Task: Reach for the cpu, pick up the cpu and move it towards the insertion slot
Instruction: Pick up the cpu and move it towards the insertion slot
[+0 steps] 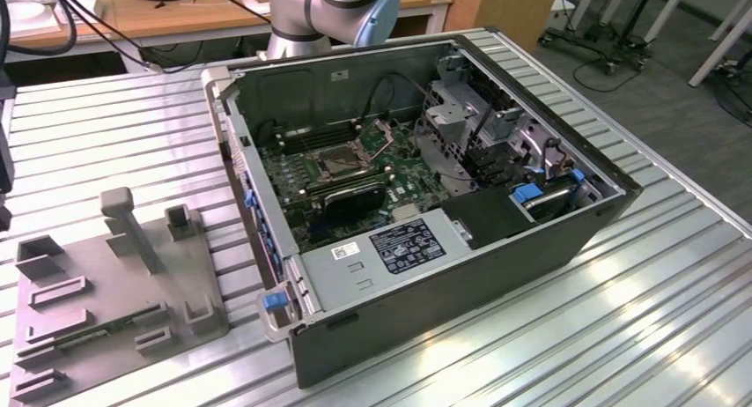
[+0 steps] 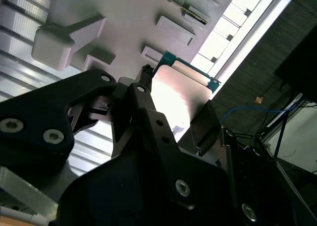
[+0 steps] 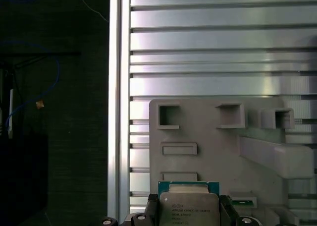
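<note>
Finding: my pincer [image 3: 188,217] is clamped on the cpu [image 3: 188,206], bearing on two opp. edges at the green rim; both wrist views agree. Position: the cpu sits over one edge of the grey tray [image 3: 208,137], metal lid towards the first wrist cam. I judge it lifted clear of the tray, not resting in a recess. The insertion slot [image 1: 333,160] is on the green motherboard [image 1: 406,156] inside the computer case [image 1: 470,284]. The case stands just beside the tray on the ribbed desk [image 1: 611,336], so the slot is well apart from the tray. Handling assessment: small, flat, light, stiff part. The lid is smooth metal, prob. slippery under the pads. Underside contacts not visible, judged fragile. Hold: edges only, centred, never on lid face or underside. Present grip looks approx. level and symmetric. Risk: tilt or slip if the squeeze is light, chipped rim if heavy.
</note>
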You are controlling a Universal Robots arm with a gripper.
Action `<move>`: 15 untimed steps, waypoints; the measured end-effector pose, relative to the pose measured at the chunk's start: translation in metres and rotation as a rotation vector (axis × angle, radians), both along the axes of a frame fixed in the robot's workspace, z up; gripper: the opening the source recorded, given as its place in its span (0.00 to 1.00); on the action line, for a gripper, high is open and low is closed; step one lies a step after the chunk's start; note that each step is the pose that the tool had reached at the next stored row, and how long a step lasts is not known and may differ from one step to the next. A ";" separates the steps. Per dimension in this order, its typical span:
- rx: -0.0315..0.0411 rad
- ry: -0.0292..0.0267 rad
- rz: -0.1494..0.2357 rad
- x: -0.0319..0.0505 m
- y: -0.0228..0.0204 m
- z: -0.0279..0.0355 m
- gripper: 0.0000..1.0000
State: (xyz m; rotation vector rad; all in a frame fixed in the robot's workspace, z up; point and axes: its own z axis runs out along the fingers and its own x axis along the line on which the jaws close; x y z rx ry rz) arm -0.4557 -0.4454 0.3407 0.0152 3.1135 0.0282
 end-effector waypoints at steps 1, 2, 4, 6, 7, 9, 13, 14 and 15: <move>0.0000 0.0000 0.000 0.0000 0.0000 0.0002 0.55; 0.0000 0.0001 0.000 0.0000 0.0000 0.0003 0.55; -0.0001 0.0001 0.000 0.0000 0.0000 0.0007 0.55; -0.0001 0.0001 0.000 0.0000 0.0000 0.0013 0.55; -0.0001 0.0001 0.000 0.0000 0.0000 0.0016 0.55; 0.0000 0.0000 0.000 0.0000 0.0000 0.0022 0.55; 0.0000 0.0000 0.000 0.0001 0.0000 0.0033 0.55; 0.0000 0.0000 0.000 0.0001 0.0000 0.0035 0.55; 0.0000 0.0001 0.000 0.0000 0.0000 0.0037 0.55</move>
